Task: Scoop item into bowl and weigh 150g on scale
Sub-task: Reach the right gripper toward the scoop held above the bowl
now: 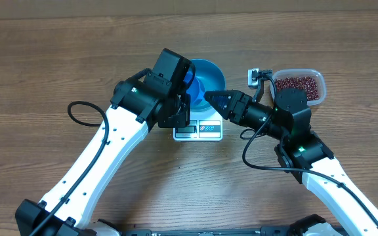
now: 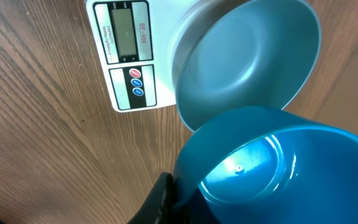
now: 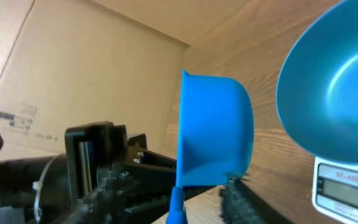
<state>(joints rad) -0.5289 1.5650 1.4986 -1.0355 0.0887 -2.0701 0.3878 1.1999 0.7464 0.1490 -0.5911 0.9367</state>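
Overhead, we see the left gripper and the right gripper meeting above the scale. What are we handing across?

We are handing over the scoop. Our left fingers are clenched, and the left wrist view puts the scoop's cup right against them, so we judge they grasp it. In the right wrist view our right fingers stand apart on either side of the handle, not clamped as far as we can see.

How do we do this well?

We should keep the left grip firm until the right fingers have pinched the handle squarely. The left should let go only after that. We should also hold the scoop level and off the bowl's rim, so we do not knock the bowl on the scale.

Where are the beans?

The beans all lie in the clear tub, beside our right arm and apart from the bowl. The bowl sits on the scale and looks empty, so we judge no weighing has begun.

What is the count?

We count one bowl, one scale, one scoop, one tub and two grippers. The beans are far too many for us to count.
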